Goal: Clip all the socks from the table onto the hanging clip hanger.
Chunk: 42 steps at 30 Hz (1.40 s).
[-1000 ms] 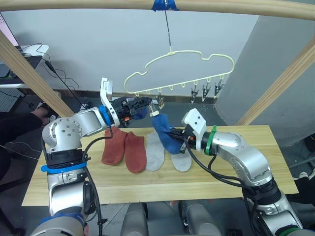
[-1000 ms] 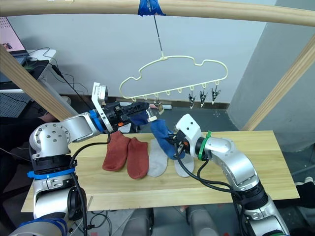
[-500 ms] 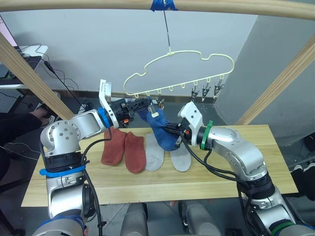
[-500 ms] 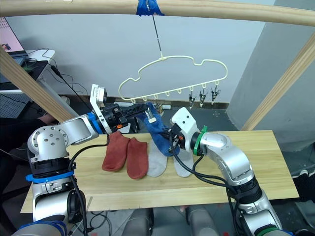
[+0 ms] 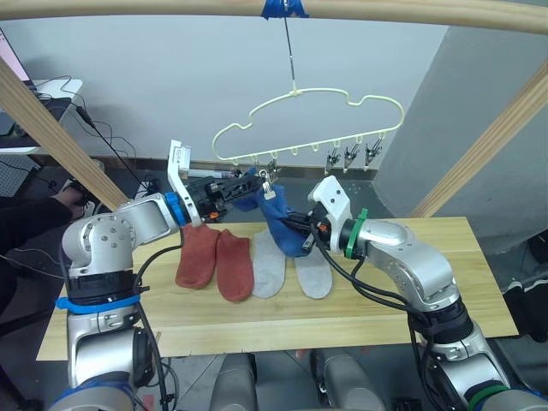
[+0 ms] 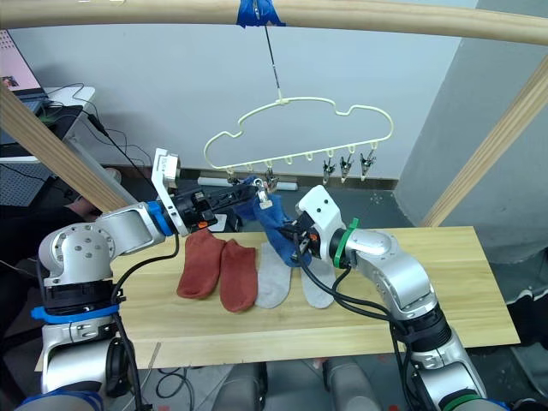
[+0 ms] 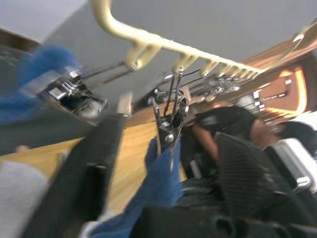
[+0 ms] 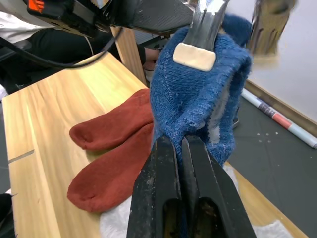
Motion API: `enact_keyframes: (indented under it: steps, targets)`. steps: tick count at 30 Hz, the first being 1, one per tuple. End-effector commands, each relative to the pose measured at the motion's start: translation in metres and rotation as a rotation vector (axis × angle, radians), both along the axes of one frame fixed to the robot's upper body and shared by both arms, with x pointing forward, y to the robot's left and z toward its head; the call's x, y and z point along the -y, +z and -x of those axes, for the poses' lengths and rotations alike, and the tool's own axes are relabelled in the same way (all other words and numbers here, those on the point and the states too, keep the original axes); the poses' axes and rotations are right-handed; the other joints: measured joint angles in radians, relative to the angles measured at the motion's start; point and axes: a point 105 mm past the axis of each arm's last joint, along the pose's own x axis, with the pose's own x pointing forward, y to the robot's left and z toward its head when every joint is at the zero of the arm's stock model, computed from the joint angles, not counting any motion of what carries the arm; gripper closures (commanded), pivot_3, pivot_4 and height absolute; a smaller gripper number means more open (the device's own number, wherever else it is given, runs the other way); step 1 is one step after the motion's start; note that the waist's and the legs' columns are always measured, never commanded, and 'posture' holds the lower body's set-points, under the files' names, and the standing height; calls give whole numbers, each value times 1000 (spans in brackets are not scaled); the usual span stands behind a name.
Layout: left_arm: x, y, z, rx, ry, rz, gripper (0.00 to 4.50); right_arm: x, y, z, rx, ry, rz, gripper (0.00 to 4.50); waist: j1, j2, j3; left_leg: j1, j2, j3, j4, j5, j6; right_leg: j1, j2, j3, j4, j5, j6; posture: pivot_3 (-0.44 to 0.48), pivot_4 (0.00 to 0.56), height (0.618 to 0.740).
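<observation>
A long wooden table [image 5: 360, 317] stands in front of a grey wall, and a thick wooden pole [image 5: 128, 8] runs across the top of the room.

The right gripper [image 8: 179, 148] has its two black fingers pressed tight together on the middle of a blue sock [image 8: 198, 99]. It holds the sock up in the air above the table. The top of this sock is pinched in a silver clip [image 8: 204, 27] with a pale pad on it.

The left gripper [image 6: 248, 190] reaches out from the other side, right up to the top of the same blue sock and the clip. In the left wrist view its two black fingers [image 7: 94, 163] stand apart, with the clip and a bit of blue sock between them. They are not squeezing the clip.

The yellow hanger [image 5: 300, 128] is shaped like a cloud. It hangs by a thin rod from the pole, where there is blue tape [image 5: 282, 8]. Three more silver clips [image 5: 349, 157] hang free near its right end.

On the table, under the blue sock, lie four other socks side by side. Two red socks [image 5: 214, 259] are on the left, touching each other. Two grey socks [image 5: 271, 272] are just beside them, partly behind the blue sock and the right arm.

A person in dark clothes [image 5: 30, 218] sits far off to the left, near some black cables [image 5: 103, 137].
</observation>
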Motion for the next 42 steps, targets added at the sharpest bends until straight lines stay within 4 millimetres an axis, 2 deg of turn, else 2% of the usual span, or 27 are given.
enact_keyframes:
  steps: [1, 5, 10, 15, 19, 23, 26, 30, 35, 42]
  targets:
    - [3, 5, 15, 86, -58, -90, 15, -3, 9, 3, 26, 10, -36, 3389, 0, 0, 0, 0, 0, 0, 0, 0, 0, 0, 0, 0, 0, 0, 0, -25, 202, 740]
    - [6, -3, 23, 99, -80, -134, 0, 4, -1, 3, 5, -3, -8, 1966, 8, 0, 0, 0, 0, 0, -1, 0, 0, 0, 0, 0, -1, 0, 0, -22, 204, 740]
    - [8, -7, 17, 179, -38, -198, 0, 20, -10, 1, -12, -57, 20, 116, 19, 0, 0, -1, 0, 0, 0, 0, 0, 0, 0, 0, -1, -1, 1, -20, 204, 740]
    - [15, -4, 11, 333, 1, -253, 0, 48, -7, -3, 26, -151, 40, 52, 25, 0, 0, -1, 0, 1, -1, 0, 0, 0, 0, 0, -2, 0, 0, -28, 206, 740]
    - [14, -5, 0, 484, 99, -333, 0, 60, 11, -6, 74, -208, -20, 52, 25, 0, 0, -1, 0, 1, -1, 0, 0, 0, 0, 0, -2, 0, 0, -34, 208, 740]
    - [22, 4, -3, 608, 168, -306, 0, 67, 30, 2, 131, -207, -63, 52, 26, 0, 0, -1, 0, 1, -1, 0, 0, 0, 0, 0, -3, 0, 0, -38, 208, 740]
    - [29, 4, -3, 650, 175, -294, 536, 71, 36, 5, 150, -216, -82, 0, 27, 0, 0, -2, 0, 1, -1, 0, 0, 0, 0, 0, -4, 0, 0, -42, 208, 740]
    - [36, -4, -4, 659, 174, -308, 1740, 75, 39, 5, 159, -233, -88, 0, 25, 0, 0, -2, 0, 1, -1, 0, 0, 0, 0, 0, -5, 0, 0, -52, 209, 740]
    - [44, -16, -7, 642, 161, -297, 1740, 75, 41, 3, 170, -246, -100, 0, 24, 0, 0, -2, 0, 1, -1, 0, 0, 0, 0, 0, -5, 0, 0, -62, 203, 740]
    - [51, -21, -33, 646, 217, -306, 1740, 73, 43, -1, 178, -253, -106, 0, 24, 0, 0, -2, -1, 1, 0, 0, 1, 0, 0, 0, -5, 0, 0, -68, 197, 740]
